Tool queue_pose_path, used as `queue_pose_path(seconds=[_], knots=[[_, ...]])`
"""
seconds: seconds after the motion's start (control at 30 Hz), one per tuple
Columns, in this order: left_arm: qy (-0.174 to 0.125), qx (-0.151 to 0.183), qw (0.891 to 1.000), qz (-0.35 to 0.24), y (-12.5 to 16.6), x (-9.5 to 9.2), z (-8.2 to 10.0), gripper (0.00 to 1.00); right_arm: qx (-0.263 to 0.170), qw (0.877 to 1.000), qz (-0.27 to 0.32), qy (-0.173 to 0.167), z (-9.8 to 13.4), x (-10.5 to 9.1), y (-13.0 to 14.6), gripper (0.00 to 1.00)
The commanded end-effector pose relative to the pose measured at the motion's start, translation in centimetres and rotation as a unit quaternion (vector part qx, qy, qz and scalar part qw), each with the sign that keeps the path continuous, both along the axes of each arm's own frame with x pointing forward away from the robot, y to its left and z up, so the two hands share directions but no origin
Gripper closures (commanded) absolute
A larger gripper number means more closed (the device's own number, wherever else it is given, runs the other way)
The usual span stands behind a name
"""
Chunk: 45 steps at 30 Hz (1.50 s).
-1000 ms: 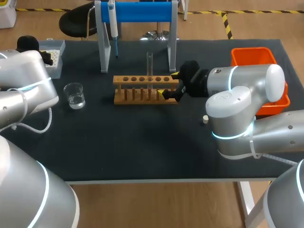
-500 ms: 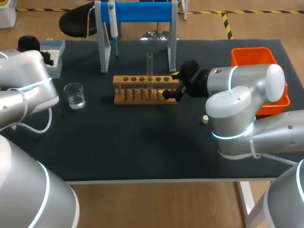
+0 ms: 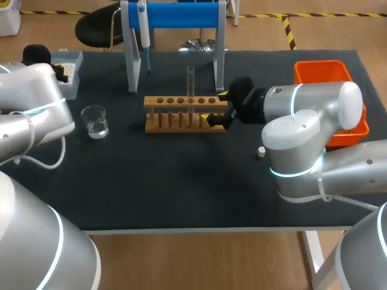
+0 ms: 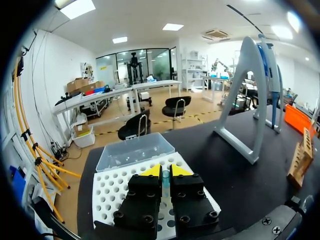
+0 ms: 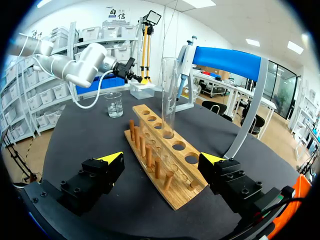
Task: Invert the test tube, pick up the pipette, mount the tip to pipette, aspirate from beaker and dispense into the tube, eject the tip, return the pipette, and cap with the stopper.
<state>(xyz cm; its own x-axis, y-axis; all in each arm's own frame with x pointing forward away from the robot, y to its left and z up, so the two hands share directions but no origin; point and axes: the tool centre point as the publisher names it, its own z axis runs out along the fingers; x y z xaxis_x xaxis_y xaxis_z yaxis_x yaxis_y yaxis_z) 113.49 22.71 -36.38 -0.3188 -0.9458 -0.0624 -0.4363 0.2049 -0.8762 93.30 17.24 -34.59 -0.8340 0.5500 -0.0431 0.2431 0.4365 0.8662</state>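
Judging the test tube (image 3: 190,81) done with, draw the right hand (image 3: 214,106) straight out without nudging the rack (image 3: 181,115). Its fingers stand wide, straddling the rack's right end at mid-frame, with the upright tube just ahead, untouched. The left hand (image 4: 162,171), fingers narrow, hovers over the tip box (image 4: 115,185).

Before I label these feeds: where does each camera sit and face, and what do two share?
Head: above and behind, looking down on the table; left arm and right arm show.
Left wrist: on the left arm, over the tip box, facing the stand; left gripper shows.
Right wrist: on the right arm, facing along the rack toward the beaker; right gripper shows.
Shared: both wrist views catch rack and stand.
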Motion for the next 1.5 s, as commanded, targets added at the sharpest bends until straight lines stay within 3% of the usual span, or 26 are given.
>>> queue_pose_path(seconds=[0.03,1.13,1.5], knots=[[-0.001,0.003,1.000,0.001,-0.1,-0.2,0.4,1.00,0.000,1.000,0.001,0.000,0.0,0.0,-0.1,0.00],[-0.039,0.047,0.998,0.011,-0.1,0.0,5.7,1.00,0.000,1.000,0.001,0.000,0.0,0.0,-0.1,0.00],[-0.053,0.059,0.997,-0.011,-1.1,-1.3,7.9,1.00,0.000,1.000,0.001,0.000,0.0,0.0,-0.1,0.00]])
